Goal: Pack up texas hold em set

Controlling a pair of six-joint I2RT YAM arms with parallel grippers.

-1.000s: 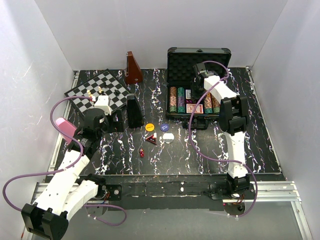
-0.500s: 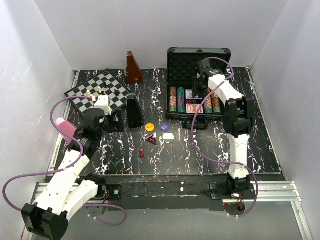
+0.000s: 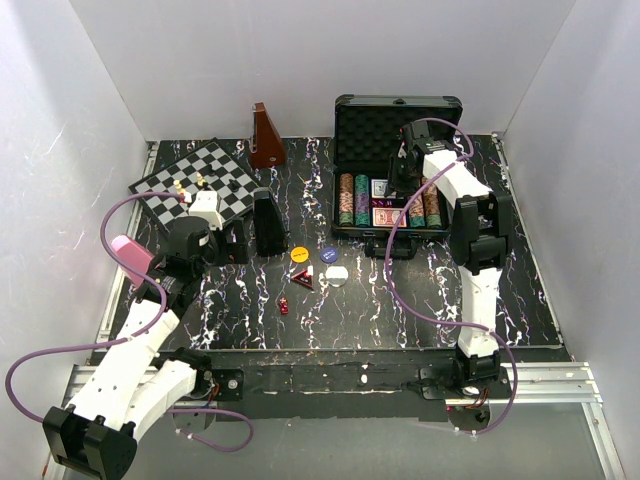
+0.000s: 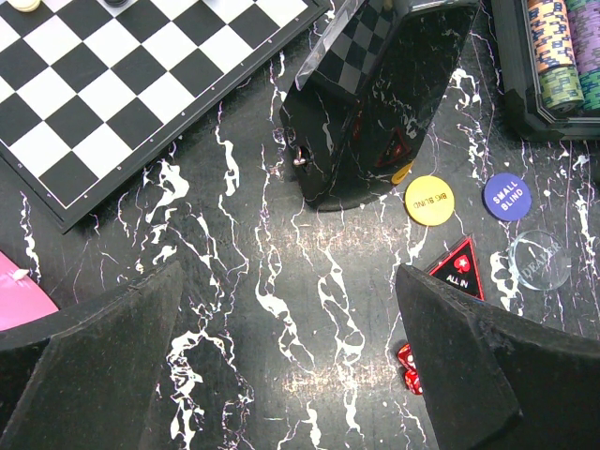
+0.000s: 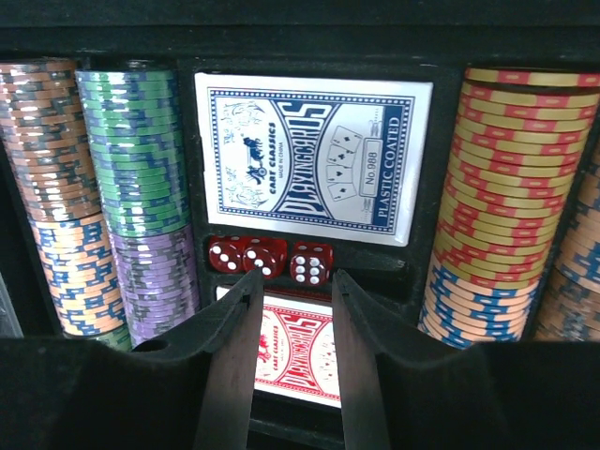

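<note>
The black case [image 3: 398, 120] lies open at the back right. It holds striped chip rows [image 5: 141, 197], a blue card deck [image 5: 314, 155], a red deck [image 5: 295, 347] and three red dice [image 5: 267, 256]. My right gripper [image 5: 295, 274] hovers over the red deck, open with nothing between its fingers, its tips just short of the dice; from above it shows over the case [image 3: 405, 185]. On the table lie a yellow button [image 4: 429, 200], a blue button [image 4: 507, 196], a clear dealer button [image 4: 539, 260], a triangular "ALL IN" marker [image 4: 461, 272] and two red dice [image 4: 408, 366]. My left gripper [image 4: 289, 272] stands wide open above bare table, left of them.
A chessboard [image 3: 195, 180] with a few pieces lies at the back left, a brown pyramid-shaped object [image 3: 265, 138] to the right of it. A glossy black wedge-shaped object [image 3: 268, 222] stands between the chessboard and the buttons. A pink object [image 3: 130, 255] lies by the left arm.
My right arm has risen slightly over the open case. The left arm and the loose pieces have not moved.
</note>
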